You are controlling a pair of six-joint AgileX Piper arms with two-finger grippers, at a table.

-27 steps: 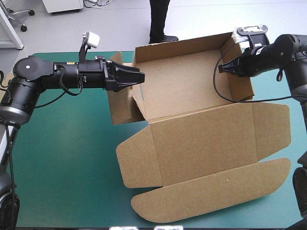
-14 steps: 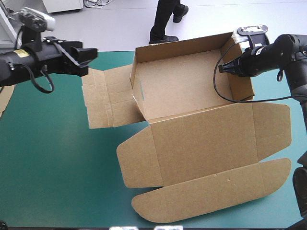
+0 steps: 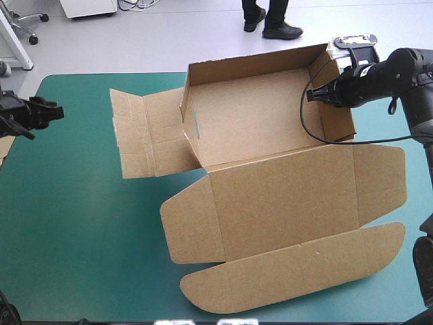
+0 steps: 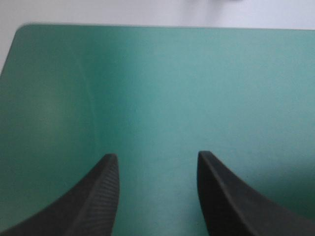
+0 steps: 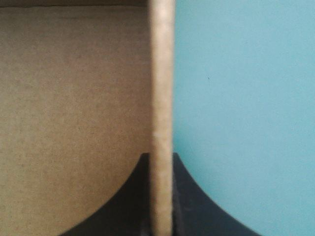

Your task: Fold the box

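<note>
one box, two claws

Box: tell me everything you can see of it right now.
The box is one cut sheet of plain brown board, creased, lying part-formed on the teal-green cover. Its far and right walls stand up around an open tray; the left side panel leans outward over the cover. The lid lies flat toward the near edge, ending in a rounded flap. The right gripper has its jaws shut on the right wall.
</note>
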